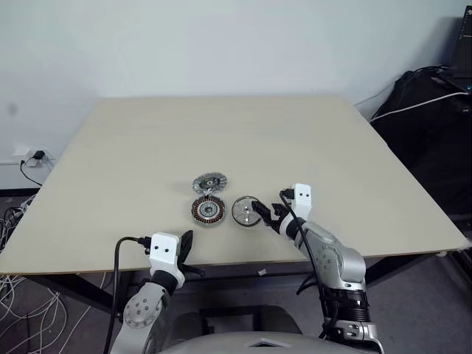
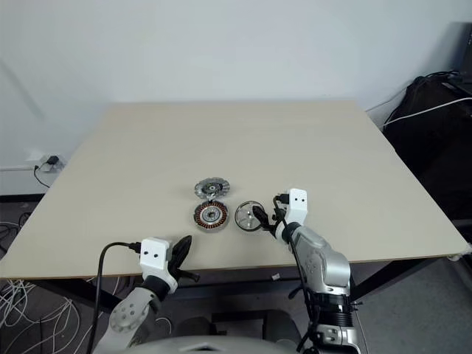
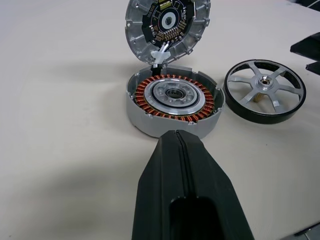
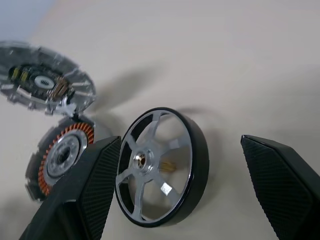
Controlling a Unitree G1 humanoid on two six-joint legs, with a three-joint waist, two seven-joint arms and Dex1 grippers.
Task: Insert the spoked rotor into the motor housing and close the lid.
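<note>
Head view: the spoked rotor is lying flat on the surface, just beside the motor housing, lid flipped open.

Left wrist: left gripper fingers pressed together, idle.

Right wrist: right gripper fingers spread around the rotor, nothing pinched. Pickup is probably in hand; closing is needed next.

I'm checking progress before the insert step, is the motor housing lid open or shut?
Open. The lid stands swung up behind the motor housing, so the copper windings show.
</note>
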